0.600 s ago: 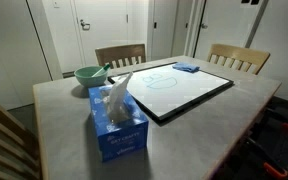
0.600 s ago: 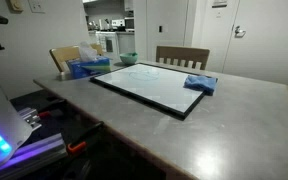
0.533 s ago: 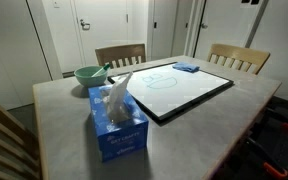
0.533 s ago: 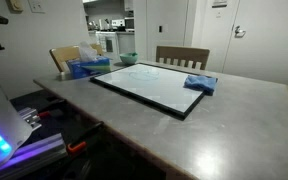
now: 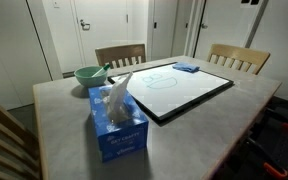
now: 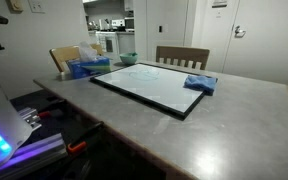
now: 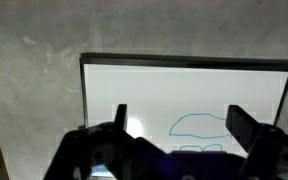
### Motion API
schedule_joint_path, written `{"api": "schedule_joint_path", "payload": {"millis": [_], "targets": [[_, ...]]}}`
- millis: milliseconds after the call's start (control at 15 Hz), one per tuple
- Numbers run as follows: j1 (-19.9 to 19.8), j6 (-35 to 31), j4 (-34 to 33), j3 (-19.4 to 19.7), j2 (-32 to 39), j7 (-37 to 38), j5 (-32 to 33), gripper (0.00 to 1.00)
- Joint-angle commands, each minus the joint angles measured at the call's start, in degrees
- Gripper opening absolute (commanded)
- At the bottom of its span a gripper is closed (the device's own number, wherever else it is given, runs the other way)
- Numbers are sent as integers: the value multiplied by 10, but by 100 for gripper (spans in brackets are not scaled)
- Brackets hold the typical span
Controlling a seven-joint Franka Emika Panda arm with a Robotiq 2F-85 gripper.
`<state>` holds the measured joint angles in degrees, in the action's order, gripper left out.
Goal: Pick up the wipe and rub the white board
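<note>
The white board [image 5: 184, 92] lies flat on the table, black-framed, with faint blue pen marks; it shows in both exterior views [image 6: 149, 85]. The wipe [image 5: 118, 96], a crumpled white tissue, sticks up out of a blue tissue box [image 5: 119, 135] at the table's near corner, also seen far left [image 6: 87, 50]. My gripper [image 7: 180, 116] shows only in the wrist view. It is open and empty, hanging above the white board [image 7: 184, 90] near the blue drawn shapes. The arm shows in part at the bottom left of the second exterior view.
A folded blue cloth [image 5: 186, 67] lies on the board's far corner [image 6: 200, 83]. A green bowl [image 5: 88, 75] stands beside the tissue box. Wooden chairs [image 5: 119, 54] [image 5: 239, 58] stand at the table's far sides. The grey table [image 6: 224, 130] has bare surface around the board.
</note>
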<state>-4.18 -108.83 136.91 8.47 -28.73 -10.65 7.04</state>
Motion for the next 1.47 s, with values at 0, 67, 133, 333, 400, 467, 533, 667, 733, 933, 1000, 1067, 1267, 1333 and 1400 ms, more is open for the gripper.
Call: {"api": "schedule_joint_path", "payload": {"millis": [0,67,133,333,400,467,533,667,733,933,1000,1067,1267,1333,1400], "targets": [[12,-2,-10,0,16,-28,-15,100],[19,2,-13,-1,20,-38,-20,100],[27,5,-16,-2,22,-51,-27,100],[54,8,-20,-3,28,-96,-47,100],[62,9,-22,-4,31,-112,-53,100],[69,9,-23,-4,34,-124,-57,100],[76,8,-24,-4,38,-139,-62,100],[87,1,-23,-6,45,-164,-65,100],[94,-12,-21,-8,49,-178,-65,100],[108,-46,-19,-17,66,-212,-57,100],[113,-63,-18,-19,71,-226,-56,100],[117,-75,-17,-22,77,-237,-56,100],[129,-104,-20,-26,96,-277,-71,100],[134,-111,-20,-27,101,-292,-80,100],[140,-116,-21,-28,106,-309,-94,100]]}}
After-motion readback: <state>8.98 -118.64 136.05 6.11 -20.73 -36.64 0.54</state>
